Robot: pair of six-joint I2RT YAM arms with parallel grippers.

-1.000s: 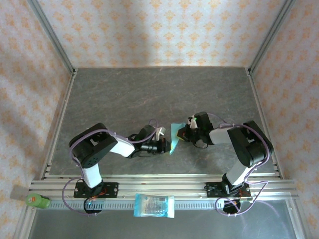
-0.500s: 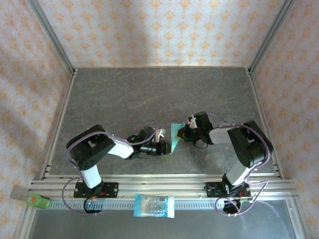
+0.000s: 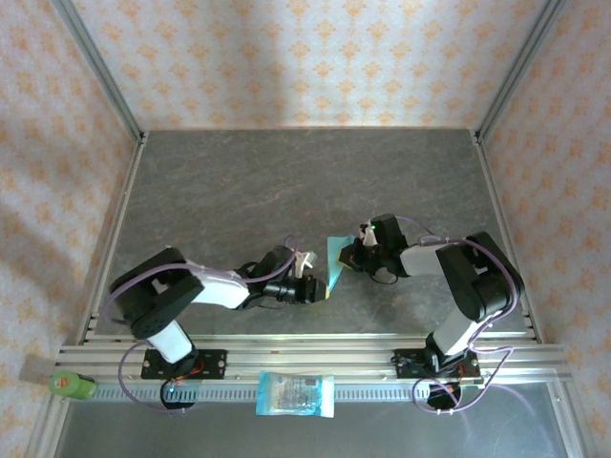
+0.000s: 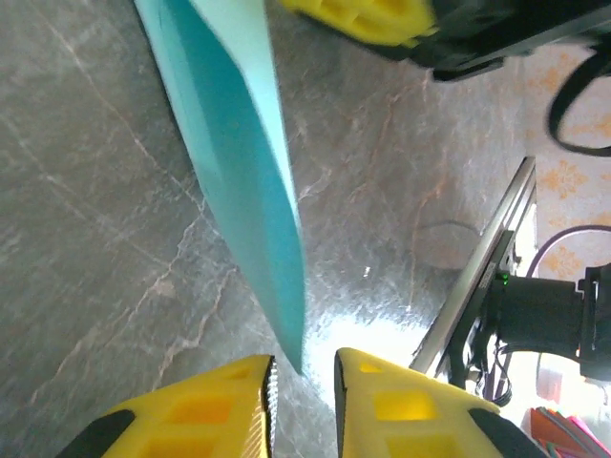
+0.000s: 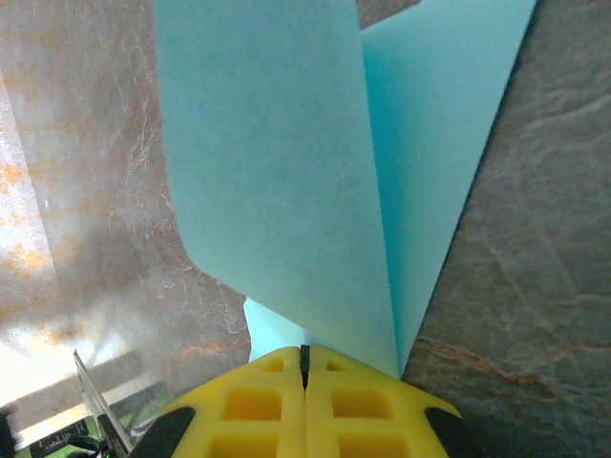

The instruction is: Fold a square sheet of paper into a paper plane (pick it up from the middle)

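The square sheet of paper [image 3: 333, 261] is light teal-blue, folded along a crease and held upright off the grey table at the centre. My right gripper [image 3: 350, 256] is shut on its right edge; in the right wrist view the yellow fingers [image 5: 258, 401] pinch the fold of the sheet [image 5: 286, 172] with no gap, right gripper [image 5: 305, 355]. My left gripper [image 3: 319, 286] is at the sheet's lower corner. In the left wrist view the left gripper [image 4: 304, 367] is open, and the pointed corner of the paper [image 4: 243, 181] reaches just into the gap between its fingers without being pinched.
A blue-and-white printed packet [image 3: 296, 394] lies on the aluminium rail [image 3: 382, 355] at the near edge. A green object [image 3: 72, 385] sits at the bottom left. Metal frame posts and patterned walls bound the table. The right gripper's yellow finger [image 4: 368, 19] shows beyond the paper.
The left arm's elbow has swung left and lower, and its gripper has edged to the paper's lower corner. The right arm and the sheet stay nearly still.
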